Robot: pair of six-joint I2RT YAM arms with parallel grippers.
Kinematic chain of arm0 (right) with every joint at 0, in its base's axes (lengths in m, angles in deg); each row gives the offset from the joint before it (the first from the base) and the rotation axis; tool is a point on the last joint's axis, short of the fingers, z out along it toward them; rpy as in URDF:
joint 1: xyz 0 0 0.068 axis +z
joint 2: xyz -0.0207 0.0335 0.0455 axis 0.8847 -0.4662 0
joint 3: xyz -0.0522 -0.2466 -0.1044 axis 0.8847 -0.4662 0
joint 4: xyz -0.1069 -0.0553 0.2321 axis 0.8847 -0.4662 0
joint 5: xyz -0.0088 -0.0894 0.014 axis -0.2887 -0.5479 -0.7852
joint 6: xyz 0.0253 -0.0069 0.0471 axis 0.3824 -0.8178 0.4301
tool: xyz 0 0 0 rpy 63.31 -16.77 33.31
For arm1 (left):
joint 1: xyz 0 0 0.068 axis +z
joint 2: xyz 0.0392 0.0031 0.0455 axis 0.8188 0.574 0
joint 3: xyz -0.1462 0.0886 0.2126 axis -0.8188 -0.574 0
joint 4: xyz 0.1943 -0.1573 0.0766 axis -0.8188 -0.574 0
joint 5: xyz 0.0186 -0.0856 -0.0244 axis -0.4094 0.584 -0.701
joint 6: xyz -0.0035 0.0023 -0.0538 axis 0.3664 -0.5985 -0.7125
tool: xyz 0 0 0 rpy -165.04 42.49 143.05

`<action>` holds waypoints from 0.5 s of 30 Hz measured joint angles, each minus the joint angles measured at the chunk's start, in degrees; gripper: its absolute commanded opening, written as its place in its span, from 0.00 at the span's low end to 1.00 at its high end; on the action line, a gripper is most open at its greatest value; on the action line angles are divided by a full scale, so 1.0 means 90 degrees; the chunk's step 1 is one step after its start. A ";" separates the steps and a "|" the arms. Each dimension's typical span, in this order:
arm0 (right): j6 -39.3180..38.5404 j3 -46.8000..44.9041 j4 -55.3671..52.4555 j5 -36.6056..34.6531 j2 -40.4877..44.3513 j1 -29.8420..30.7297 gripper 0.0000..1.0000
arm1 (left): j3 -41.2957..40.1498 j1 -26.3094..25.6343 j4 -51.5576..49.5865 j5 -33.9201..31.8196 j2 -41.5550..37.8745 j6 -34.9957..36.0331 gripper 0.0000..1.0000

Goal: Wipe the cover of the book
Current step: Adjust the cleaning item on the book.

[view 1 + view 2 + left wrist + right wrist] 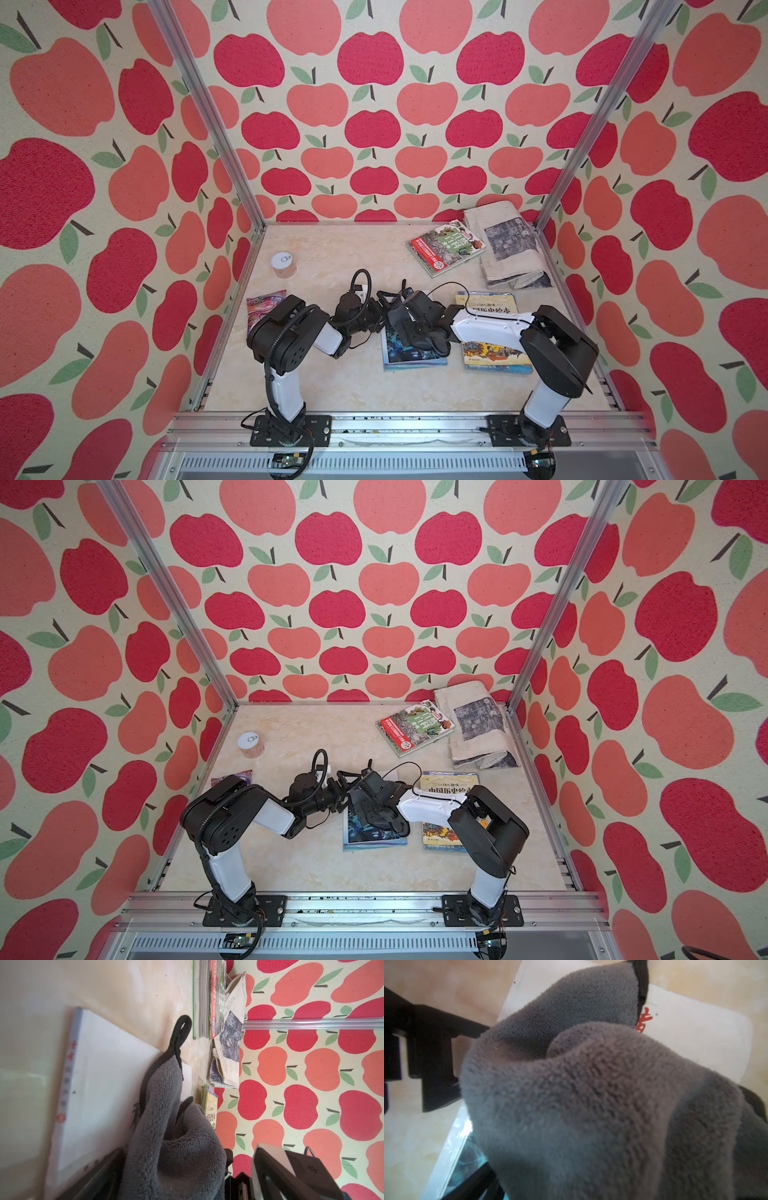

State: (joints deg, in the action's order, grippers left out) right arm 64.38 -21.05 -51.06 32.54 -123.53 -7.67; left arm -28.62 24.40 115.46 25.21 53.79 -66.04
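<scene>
Two grippers meet nose to nose in the lower centre of both top views, the left gripper (384,301) reaching in from the left and the right gripper (400,318) from the right. Both hang over the book (411,357), which lies flat and cover up on the marble-look tabletop (332,386). Its near end is glossy blue and (as the wrist views show) its far end is white with red characters.

A grey fleece cloth (591,1095) with a black hem is heaped on that white part, touching it. Both pairs of fingers stand spread wide. The cloth bulges up, puffy, in the gap between the right gripper's fingers, and one black finger (431,1059) of the left gripper sits just beside it.

Just right of the book, with a strip of bare table between, lies a yellow history picture book (494,357), partly under the right arm. Toward the upper right of the table a green-and-red book (444,247) overlaps the edge of a folded newspaper (509,245). At the left a pull-tab can (284,264) stands upright — below it a snack bag (262,305) shows from behind the left arm.
</scene>
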 measured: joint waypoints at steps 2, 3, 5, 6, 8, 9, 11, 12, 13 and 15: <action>0.0000 -0.0005 0.0206 -0.0177 -0.0061 -0.0002 0.92 | -0.0022 -0.0015 0.0202 0.0017 0.0039 -0.0151 0.99; 0.0019 -0.0007 0.0301 -0.0240 -0.0080 -0.0015 0.85 | -0.0053 -0.0015 0.0306 0.0022 0.0034 -0.0216 0.99; 0.0053 -0.0019 0.0440 -0.0291 -0.0107 -0.0024 0.70 | -0.0138 -0.0005 0.0403 0.0034 -0.0036 -0.0260 0.99; 0.0075 -0.0039 0.0481 -0.0304 -0.0117 -0.0022 0.63 | -0.0185 0.0007 0.0393 0.0056 -0.0136 -0.0257 0.99; 0.0126 -0.0063 0.0493 -0.0304 -0.0117 -0.0019 0.49 | -0.0231 0.0044 0.0233 0.0141 -0.0461 -0.0216 0.99; 0.0170 -0.0073 0.0510 -0.0287 -0.0117 -0.0019 0.40 | -0.0231 0.0066 0.0121 0.0165 -0.0636 -0.0180 0.99; 0.0175 -0.0104 0.0583 -0.0223 -0.0102 -0.0019 0.26 | -0.0223 0.0136 -0.0287 0.0204 -0.1115 0.0029 0.99; 0.0204 -0.0136 0.0614 -0.0187 -0.0080 -0.0019 0.21 | -0.0204 0.0168 -0.0517 0.0209 -0.1311 0.0126 0.99; 0.0187 -0.0189 0.0624 -0.0153 -0.0022 -0.0019 0.18 | -0.0146 0.0211 -0.0894 0.0194 -0.1566 0.0321 0.99; 0.0211 -0.0316 0.0617 -0.0061 0.0148 -0.0022 0.11 | 0.0029 0.0250 -0.1698 0.0104 -0.1962 0.0707 0.99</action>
State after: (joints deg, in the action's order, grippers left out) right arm 66.28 -23.90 -45.51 31.99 -122.20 -7.87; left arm -28.36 26.65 100.18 26.15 36.13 -59.68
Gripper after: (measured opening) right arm 0.167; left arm 0.993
